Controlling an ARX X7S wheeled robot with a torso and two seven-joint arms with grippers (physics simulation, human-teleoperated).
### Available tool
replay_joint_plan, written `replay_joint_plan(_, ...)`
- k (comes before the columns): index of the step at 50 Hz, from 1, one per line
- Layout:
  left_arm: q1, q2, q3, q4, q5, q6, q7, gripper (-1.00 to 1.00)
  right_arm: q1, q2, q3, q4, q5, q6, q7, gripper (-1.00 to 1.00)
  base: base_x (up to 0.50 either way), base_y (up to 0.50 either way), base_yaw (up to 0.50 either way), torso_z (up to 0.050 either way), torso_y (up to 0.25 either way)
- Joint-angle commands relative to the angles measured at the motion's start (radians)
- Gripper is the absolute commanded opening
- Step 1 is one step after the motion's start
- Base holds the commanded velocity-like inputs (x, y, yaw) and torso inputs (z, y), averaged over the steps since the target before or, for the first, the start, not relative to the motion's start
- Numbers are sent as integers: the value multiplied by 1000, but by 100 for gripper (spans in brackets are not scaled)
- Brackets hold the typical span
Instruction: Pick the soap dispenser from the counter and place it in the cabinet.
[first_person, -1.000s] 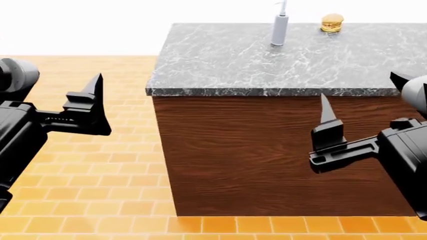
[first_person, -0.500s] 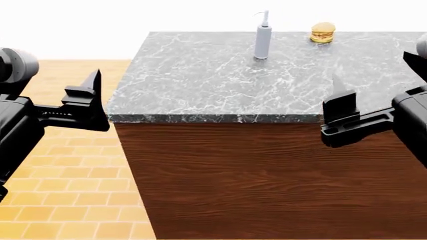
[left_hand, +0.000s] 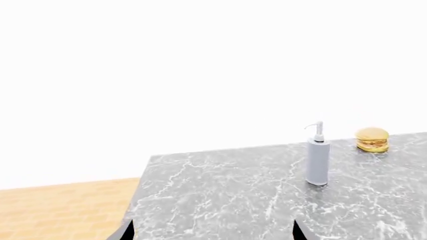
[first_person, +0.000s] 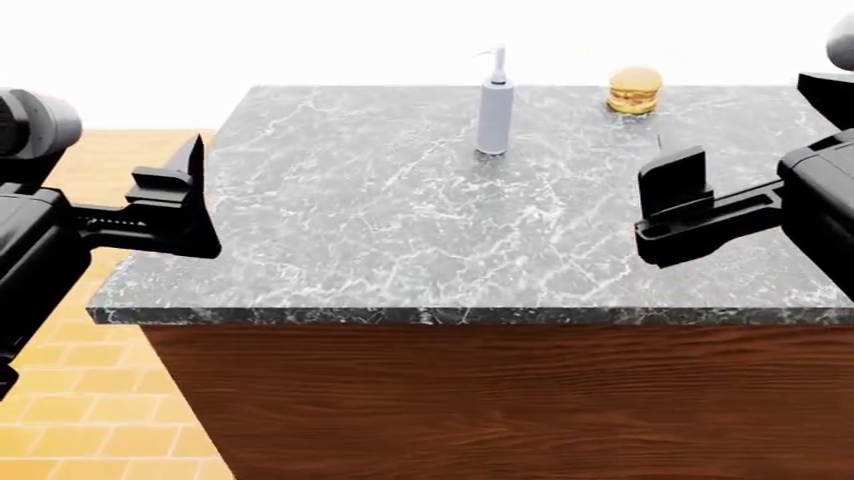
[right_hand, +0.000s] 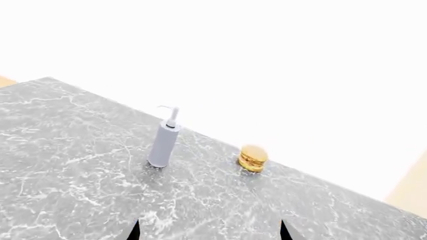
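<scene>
Head view: table (first_person: 400, 240) with grey veined stone top and dark wood front, orange tiled floor (first_person: 80, 400) at its left. Soap dispenser (first_person: 495, 112) stands upright toward the far edge of the top, pump head up, nothing touching it. A burger (first_person: 634, 90) sits to its right, apart from it, also near the far edge.

Only this view shows the arms: left gripper (first_person: 180, 205) hangs off the table's left edge, right gripper (first_person: 671, 205) over the right part of the top; both well short of the dispenser, holding nothing. Cannot tell how wide either gripper's jaws stand here.

Wrist views show only dark finger tips at the frame edge, spread apart, released and empty. Both show dispenser and burger on the stone top against a white background. No containers in view.
</scene>
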Motion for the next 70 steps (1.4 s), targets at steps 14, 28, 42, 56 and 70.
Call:
replay_joint_plan(14, 8, 4, 11, -4, 31, 12, 21, 100, -9, -5, -3, -4, -34, -14, -30, 100, 0, -383, 0, 0, 1)
replay_joint_plan(28, 10, -2, 14, -2, 32, 20, 22, 100, -28, -7, 0, -10, -63, -21, -56, 100, 0, -354, 0, 0, 1)
replay_joint_plan(42, 12, -5, 18, -3, 37, 28, 27, 100, -46, -12, -5, -13, -89, -26, -74, 100, 0, -349, 0, 0, 1)
replay_joint_plan(56, 22, -2, 21, -7, 60, 36, 47, 100, -68, -13, -3, -15, -119, -35, -95, 100, 0, -313, 0, 0, 1)
replay_joint_plan(70, 14, -3, 34, -7, 57, 41, 40, 100, -211, -41, 20, 15, -196, -108, -181, 100, 0, -62, 0, 0, 0)
